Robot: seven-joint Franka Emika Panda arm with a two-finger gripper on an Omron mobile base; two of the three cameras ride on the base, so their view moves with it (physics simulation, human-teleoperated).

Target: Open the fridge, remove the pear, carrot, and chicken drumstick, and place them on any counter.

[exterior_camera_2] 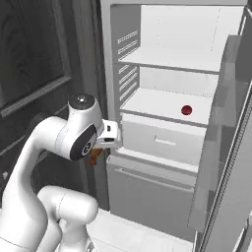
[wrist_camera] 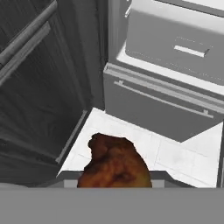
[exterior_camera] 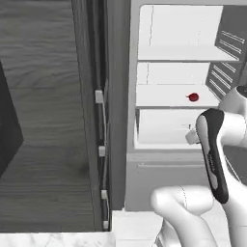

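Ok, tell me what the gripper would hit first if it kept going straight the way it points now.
Probably the pale floor in front of the open fridge. The gripper, holding the chicken drumstick, looks down at those tiles in the hand view, with the fridge's lower drawer front just beyond. Depth is hard to judge.

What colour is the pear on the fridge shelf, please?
Dark red pear, clearest in the right base view.

White fridge shelf carries pear, resting directly on it.
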